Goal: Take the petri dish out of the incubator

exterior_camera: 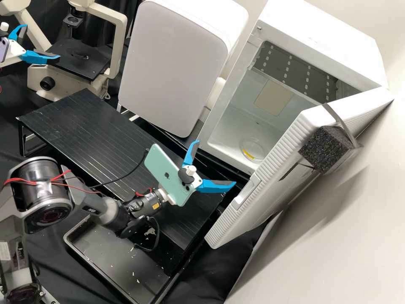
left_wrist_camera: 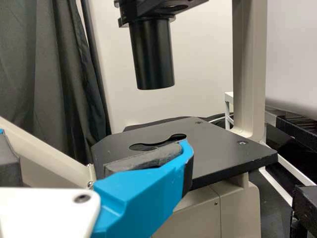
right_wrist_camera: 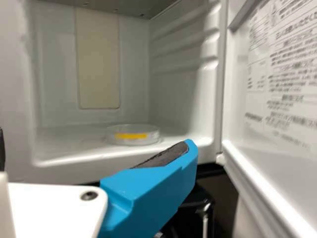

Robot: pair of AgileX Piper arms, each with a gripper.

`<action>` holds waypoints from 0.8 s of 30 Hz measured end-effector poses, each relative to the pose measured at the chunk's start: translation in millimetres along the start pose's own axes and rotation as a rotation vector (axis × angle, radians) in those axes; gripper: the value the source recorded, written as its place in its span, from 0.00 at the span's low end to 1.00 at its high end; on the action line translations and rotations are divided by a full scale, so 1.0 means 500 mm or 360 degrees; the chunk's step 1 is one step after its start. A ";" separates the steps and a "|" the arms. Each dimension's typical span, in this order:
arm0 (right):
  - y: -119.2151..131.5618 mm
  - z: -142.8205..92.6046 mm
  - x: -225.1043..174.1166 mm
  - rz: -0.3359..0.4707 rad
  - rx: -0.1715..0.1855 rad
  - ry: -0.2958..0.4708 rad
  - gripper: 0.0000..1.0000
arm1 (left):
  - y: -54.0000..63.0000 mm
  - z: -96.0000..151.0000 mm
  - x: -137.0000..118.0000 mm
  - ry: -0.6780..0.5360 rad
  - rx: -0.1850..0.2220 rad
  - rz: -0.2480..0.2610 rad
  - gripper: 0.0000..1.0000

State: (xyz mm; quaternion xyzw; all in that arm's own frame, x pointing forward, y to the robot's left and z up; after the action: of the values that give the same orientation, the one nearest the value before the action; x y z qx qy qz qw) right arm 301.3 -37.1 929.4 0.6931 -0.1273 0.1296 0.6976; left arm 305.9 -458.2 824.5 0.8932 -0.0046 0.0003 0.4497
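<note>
In front of the incubator (exterior_camera: pixel 329 42), my right gripper (exterior_camera: pixel 216 162) has its fingers spread wide with nothing between them, which suits a thing as broad and low as the dish (exterior_camera: pixel 252 149). I read this as the approach, with the grasp yet to be made. The dish lies flat on the incubator's floor, near the front edge, so I shouldn't need to reach deep. Its yellow mark (right_wrist_camera: pixel 131 136) gives me something to aim at through all that clear plastic. I'd go in level and low, and close gently; a smooth rim could slip or skid if I catch it off-centre. The door (exterior_camera: pixel 236 228) is swung wide, which leaves a way in, though it stands close enough to one finger that I'd watch for a knock. The foam block (exterior_camera: pixel 325 147) strapped on it is probably there to give a gripper something to pull. Farther off, my left gripper (exterior_camera: pixel 41 41) is parted and empty beside the microscope (exterior_camera: pixel 78 59), well apart from the dish, leaving the right one room to work.
</note>
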 end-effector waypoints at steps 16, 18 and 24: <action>-0.013 0.058 0.165 -0.0150 -0.0041 -0.0147 1.00 | 0.000 0.000 0.000 0.0000 0.0000 0.0000 1.00; -0.016 0.065 0.175 -0.0155 -0.0034 -0.0157 1.00 | 0.000 0.000 0.000 0.0000 0.0000 0.0000 1.00; -0.008 0.071 0.202 -0.0144 -0.0050 -0.0163 1.00 | 0.000 0.000 0.000 0.0000 0.0000 0.0000 1.00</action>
State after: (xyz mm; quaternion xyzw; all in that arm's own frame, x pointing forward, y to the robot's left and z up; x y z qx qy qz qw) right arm 397.3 -72.0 962.0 0.6929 -0.1334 0.0602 0.7061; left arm 305.9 -458.2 824.5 0.8932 -0.0046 0.0003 0.4497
